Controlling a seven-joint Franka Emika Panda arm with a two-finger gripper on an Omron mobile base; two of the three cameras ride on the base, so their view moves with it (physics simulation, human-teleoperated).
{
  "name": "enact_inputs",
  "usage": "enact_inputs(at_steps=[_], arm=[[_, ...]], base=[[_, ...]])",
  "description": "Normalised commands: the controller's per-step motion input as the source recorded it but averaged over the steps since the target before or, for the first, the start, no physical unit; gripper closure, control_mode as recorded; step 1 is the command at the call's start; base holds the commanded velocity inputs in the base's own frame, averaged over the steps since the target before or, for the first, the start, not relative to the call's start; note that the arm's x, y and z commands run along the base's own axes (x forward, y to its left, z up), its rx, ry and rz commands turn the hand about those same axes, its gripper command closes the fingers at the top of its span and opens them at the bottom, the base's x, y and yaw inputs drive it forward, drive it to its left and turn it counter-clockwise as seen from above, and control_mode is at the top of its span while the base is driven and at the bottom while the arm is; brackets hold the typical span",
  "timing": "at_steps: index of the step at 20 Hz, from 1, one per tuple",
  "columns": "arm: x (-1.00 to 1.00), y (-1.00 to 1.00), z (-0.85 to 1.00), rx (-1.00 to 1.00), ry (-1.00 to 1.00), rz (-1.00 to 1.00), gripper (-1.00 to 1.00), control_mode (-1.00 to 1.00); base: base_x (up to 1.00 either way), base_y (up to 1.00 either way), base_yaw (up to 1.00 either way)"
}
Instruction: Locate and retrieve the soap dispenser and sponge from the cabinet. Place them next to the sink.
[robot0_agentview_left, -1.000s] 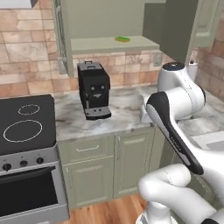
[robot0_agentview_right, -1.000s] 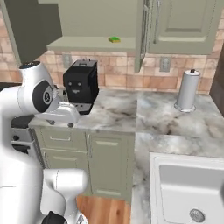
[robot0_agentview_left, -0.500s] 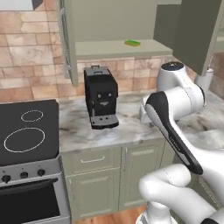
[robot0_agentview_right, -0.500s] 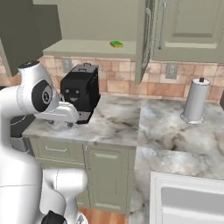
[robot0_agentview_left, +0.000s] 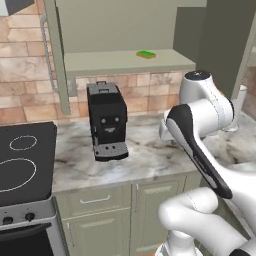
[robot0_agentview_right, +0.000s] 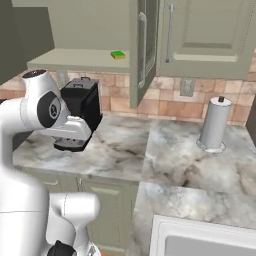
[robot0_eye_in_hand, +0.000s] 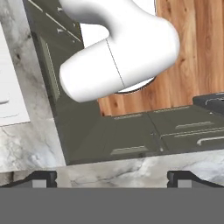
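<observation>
Hand (robot0_eye_in_hand: 112, 177) spread wide, holding nothing, aimed down over the marble tabletop (robot0_eye_in_hand: 131, 168) edge. Sponge (robot0_agentview_left: 146, 54) up on the open cabinet (robot0_agentview_left: 125, 62) shelf, well above the hand; sink (robot0_agentview_right: 200, 237) off to its right.

The scene is viewed by two base cameras from behind the arm, forward and slightly down over the marble desk (robot0_agentview_left: 145, 160). From the left one, the open cabinet (robot0_agentview_left: 125, 62) and the coffee machine (robot0_agentview_left: 106, 127) are seen close up, with the stove (robot0_agentview_left: 22, 160) at the left edge. From the right one, the same cabinet (robot0_agentview_right: 75, 60) and coffee machine (robot0_agentview_right: 82, 102) are shared, and the sink (robot0_agentview_right: 200, 240) is caught at the lower right. From the hand camera, the pincer (robot0_eye_in_hand: 112, 177) is looked along, steeply down past the desk edge (robot0_eye_in_hand: 127, 168) below its tips to the base cabinets (robot0_eye_in_hand: 131, 135) and wooden floor (robot0_eye_in_hand: 197, 57) beyond.
</observation>
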Motion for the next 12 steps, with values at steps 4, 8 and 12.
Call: enact_inputs(at_steps=[4,8,12], arm=[[0.0,0.0,0.0,0.0,0.0,0.0,-1.0,1.0],[0.0,0.0,0.0,0.0,0.0,0.0,-1.0,1.0],[0.0,0.0,0.0,0.0,0.0,0.0,-1.0,1.0]], base=[[0.27,0.15,0.0],[0.48,0.11,0.0],[0.51,0.03,0.01]])
